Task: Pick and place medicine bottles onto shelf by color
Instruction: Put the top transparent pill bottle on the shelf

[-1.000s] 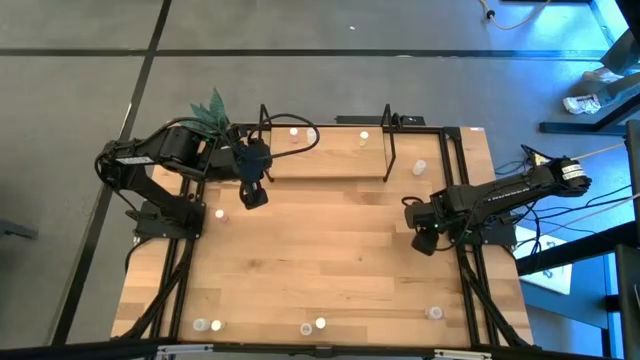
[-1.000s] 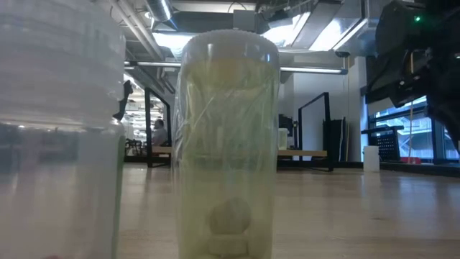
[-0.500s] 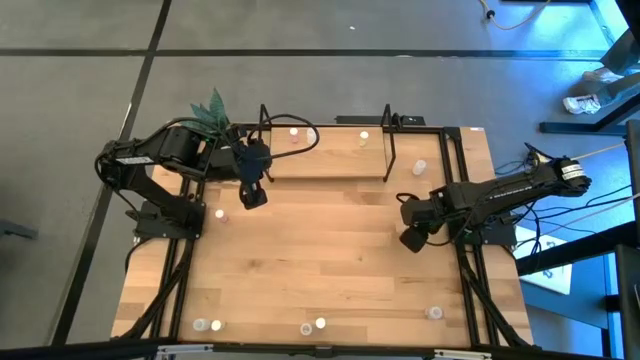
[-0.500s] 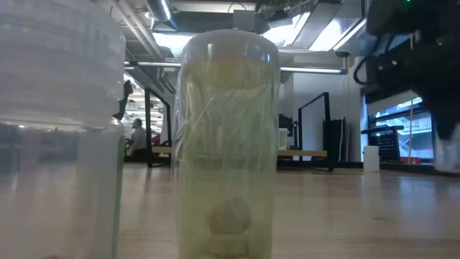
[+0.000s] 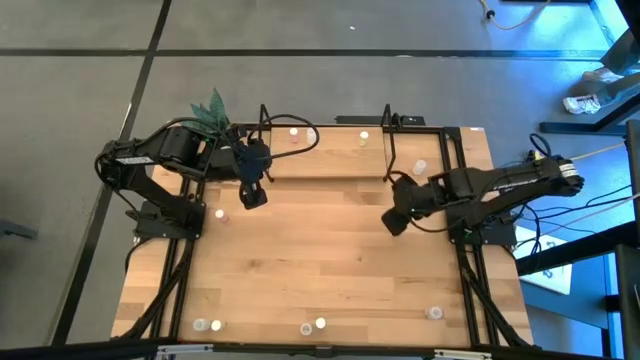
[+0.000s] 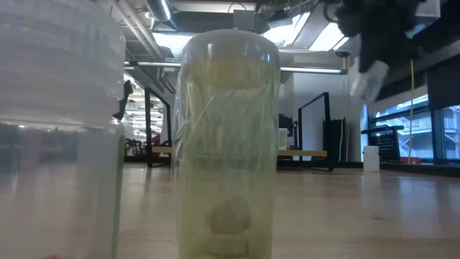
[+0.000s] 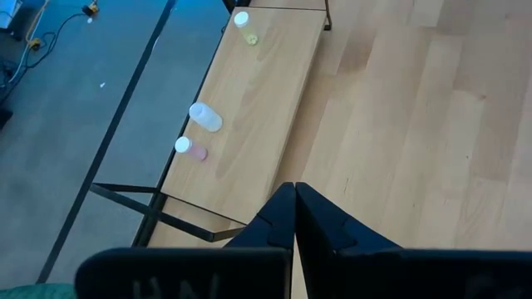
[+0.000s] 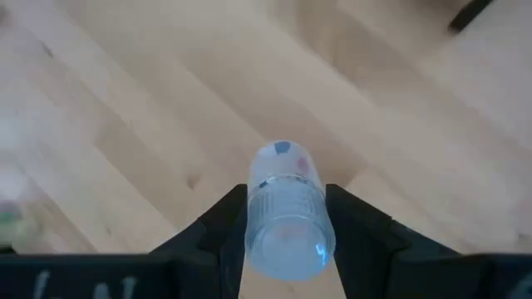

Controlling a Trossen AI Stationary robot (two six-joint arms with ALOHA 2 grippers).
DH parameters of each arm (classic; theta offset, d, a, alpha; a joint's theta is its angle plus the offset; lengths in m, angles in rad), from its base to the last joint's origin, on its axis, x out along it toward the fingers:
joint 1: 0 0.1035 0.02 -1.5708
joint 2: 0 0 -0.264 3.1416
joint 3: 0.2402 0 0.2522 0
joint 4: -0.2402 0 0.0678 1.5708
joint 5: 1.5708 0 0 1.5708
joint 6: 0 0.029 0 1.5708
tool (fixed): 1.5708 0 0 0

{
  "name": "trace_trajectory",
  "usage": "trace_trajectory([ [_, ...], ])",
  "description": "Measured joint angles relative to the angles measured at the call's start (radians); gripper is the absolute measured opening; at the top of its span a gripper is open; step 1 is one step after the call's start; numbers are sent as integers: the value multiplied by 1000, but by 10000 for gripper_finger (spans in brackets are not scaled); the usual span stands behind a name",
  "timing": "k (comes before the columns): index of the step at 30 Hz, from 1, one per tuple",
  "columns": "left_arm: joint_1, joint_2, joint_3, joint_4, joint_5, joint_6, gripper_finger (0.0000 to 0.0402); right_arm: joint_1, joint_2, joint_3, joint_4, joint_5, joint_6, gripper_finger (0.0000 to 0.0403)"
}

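My right gripper (image 5: 394,222) hangs over the table's right half, in front of the shelf (image 5: 330,155), and is shut on a small translucent medicine bottle (image 8: 286,214) with a pinkish tint. The low view shows this bottle (image 6: 370,78) high above the tabletop. My left gripper (image 5: 253,197) waits shut above the shelf's left front corner. In the left wrist view my left gripper (image 7: 295,199) looks along the shelf board (image 7: 249,108), where a pink bottle (image 7: 188,148) and a yellow-green one (image 7: 244,20) stand and a whitish one (image 7: 205,116) stands too. My right gripper pinches the bottle's round sides (image 8: 258,212) between its two fingers. The fingers slant steeply down from the table's right. The bottle lies along the fingers, one end toward the wrist camera. It hangs tilted below them (image 6: 372,80), lifted clear of the table.
Several more bottles stand along the table's near edge (image 5: 306,328), (image 5: 434,313), (image 5: 208,324). One bottle (image 5: 220,212) is near the left edge and another (image 5: 420,167) stands right of the shelf's post (image 5: 389,150). A plant (image 5: 212,108) is at the far left. Two bottles (image 6: 226,144), (image 6: 57,129) fill the low view.
My right gripper has risen and gone toward the table's left and far side, nearer the shelf, rolling and tipping as it went. It has kept its hold, and the bottle now hangs well above the tabletop.
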Motion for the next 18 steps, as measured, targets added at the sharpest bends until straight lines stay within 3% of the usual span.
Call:
trace_trajectory([
  [18,0,0,0,0,0,-18,3,-213,332,555,-161,-3,-442,146],
])
